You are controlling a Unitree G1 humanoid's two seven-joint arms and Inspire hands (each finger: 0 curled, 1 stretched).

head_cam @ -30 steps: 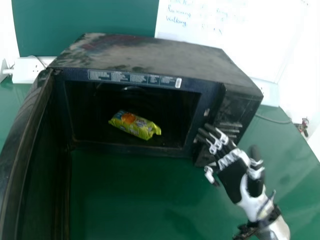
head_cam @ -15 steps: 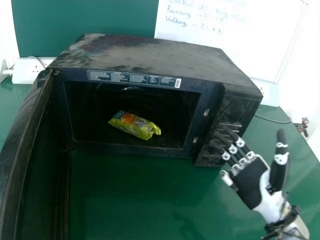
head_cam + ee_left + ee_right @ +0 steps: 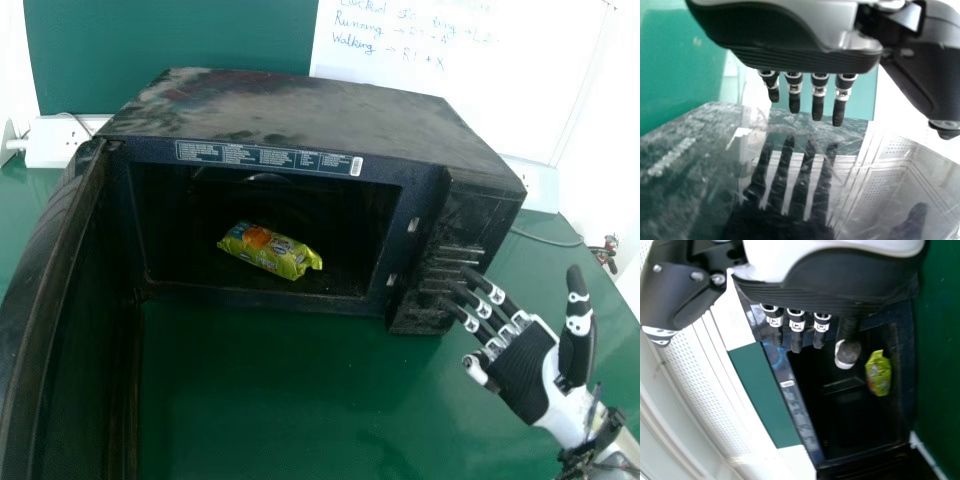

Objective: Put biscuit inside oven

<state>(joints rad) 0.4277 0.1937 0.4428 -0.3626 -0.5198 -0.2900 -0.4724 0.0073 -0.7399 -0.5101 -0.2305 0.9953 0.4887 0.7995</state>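
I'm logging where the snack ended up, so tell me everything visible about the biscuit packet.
The biscuit packet is an oblong, shiny, yellow-green wrapper, plastic-looking, with crimped ends and orange and blue printed patches. It seems unopened. It lies flat on the floor of the oven, inside the open cavity, slanting toward the front on the robot's right. No hand touches it.

The glossy green bench (image 3: pixel 250 400) extends to a green panel (image 3: pixel 200 35) — a whiteboard (image 3: pixel 450 110) with blue handwriting adjoins at right, a white socket box (image 3: pixel 58 142) stands at left — beside a white wall (image 3: pixel 622 150).
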